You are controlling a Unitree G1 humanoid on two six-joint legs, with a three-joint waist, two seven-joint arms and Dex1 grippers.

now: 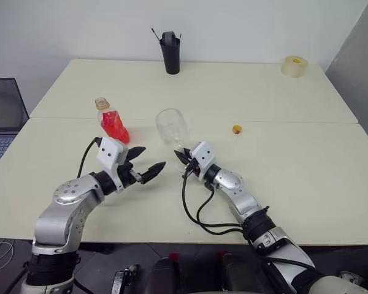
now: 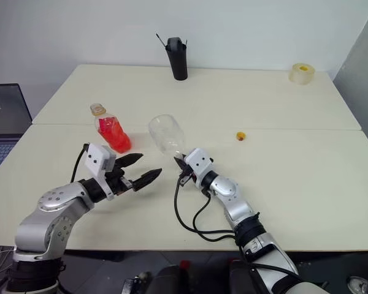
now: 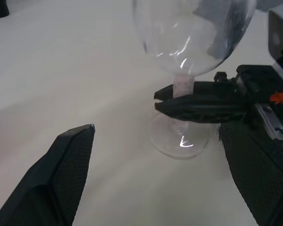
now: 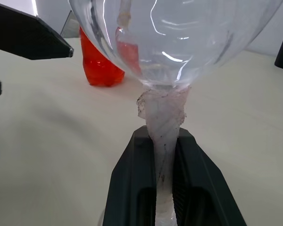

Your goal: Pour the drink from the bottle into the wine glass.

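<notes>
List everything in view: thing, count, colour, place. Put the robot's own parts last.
Table: two, cream, butted together.
Bottle: one, clear with red-orange drink, uncapped, standing on the table beyond the left gripper.
Wine glass: one, clear, empty, near the table's middle, stem clamped.
Cap: one, yellow, on the table right of the glass.
Pen holder: one, black, far edge.
Tape roll: one, pale yellow, far right corner.
Laptop: one, grey, at the left.
Left gripper: black fingers, open, empty.
Right gripper: black fingers, shut on the glass's stem.

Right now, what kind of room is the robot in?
Probably an office or workroom: plain pale tables against a white wall, a black pen holder, a roll of tape and a laptop alongside.
</notes>
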